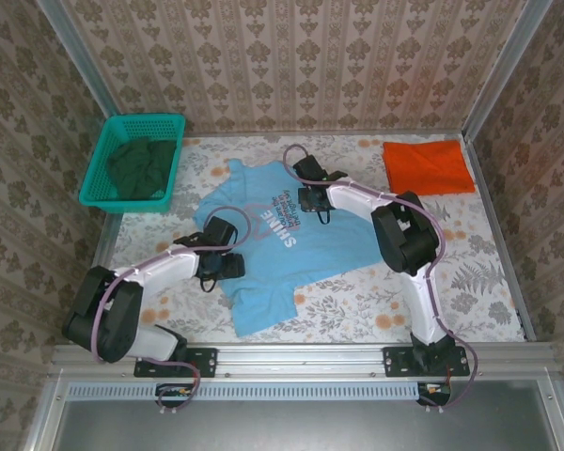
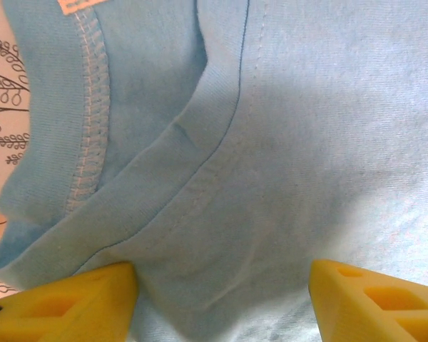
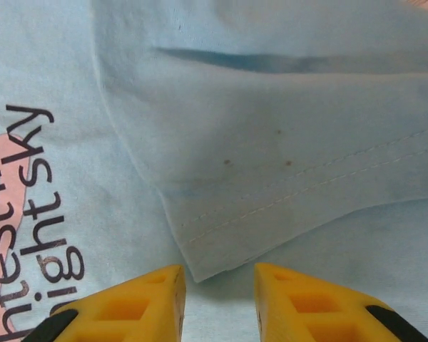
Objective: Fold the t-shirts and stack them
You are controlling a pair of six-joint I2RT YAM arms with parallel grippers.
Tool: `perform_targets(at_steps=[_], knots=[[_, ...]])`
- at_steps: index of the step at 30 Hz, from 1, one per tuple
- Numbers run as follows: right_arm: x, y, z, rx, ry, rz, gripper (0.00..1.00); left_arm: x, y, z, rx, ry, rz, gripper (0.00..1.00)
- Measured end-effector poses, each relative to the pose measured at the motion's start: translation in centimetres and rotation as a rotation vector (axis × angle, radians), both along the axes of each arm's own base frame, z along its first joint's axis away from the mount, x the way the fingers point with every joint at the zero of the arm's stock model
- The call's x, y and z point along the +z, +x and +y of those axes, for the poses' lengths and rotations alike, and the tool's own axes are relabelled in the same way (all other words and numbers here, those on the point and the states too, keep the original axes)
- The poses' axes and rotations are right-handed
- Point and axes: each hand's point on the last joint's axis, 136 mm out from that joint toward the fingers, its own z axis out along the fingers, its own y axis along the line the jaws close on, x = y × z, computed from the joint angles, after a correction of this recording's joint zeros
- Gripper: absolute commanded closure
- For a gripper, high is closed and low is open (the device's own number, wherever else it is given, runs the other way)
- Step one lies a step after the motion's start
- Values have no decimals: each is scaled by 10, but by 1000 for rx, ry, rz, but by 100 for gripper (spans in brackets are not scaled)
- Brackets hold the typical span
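Note:
The light-blue t-shirt (image 1: 287,246) lies spread on the middle of the table, lettering up. My left gripper (image 1: 220,269) hovers open over its left edge; in the left wrist view its yellow fingers (image 2: 78,303) stand wide apart over the ribbed collar (image 2: 167,182), with flat cloth between them. My right gripper (image 1: 311,203) is over the shirt's far part, closing (image 3: 219,306), and the corner of a folded-over sleeve hem (image 3: 221,246) lies just ahead of the gap, beside the black lettering (image 3: 36,214). The orange t-shirt (image 1: 428,166) lies folded at the back right.
A teal basket (image 1: 99,183) with dark green cloth (image 1: 141,164) in it stands at the back left. The floral tablecloth (image 1: 470,272) is bare at the right and front. Patterned walls close in the back and both sides.

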Motion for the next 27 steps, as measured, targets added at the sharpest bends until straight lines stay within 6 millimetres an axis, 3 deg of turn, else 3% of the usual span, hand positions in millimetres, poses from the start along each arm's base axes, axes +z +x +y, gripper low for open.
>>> perform_targets(at_steps=[5, 11, 21, 27], knots=[[1, 9, 3, -1, -4, -12, 68, 0, 2, 3, 8, 10, -23, 38], [-17, 16, 4, -8, -33, 12, 70, 1, 2, 6, 24, 7, -50, 39], [-16, 17, 7, -2, -45, 10, 90, 2, 4, 17, 83, 43, -74, 47], [-15, 17, 7, -1, -47, 11, 93, 1, 4, 22, 128, 50, -80, 56]])
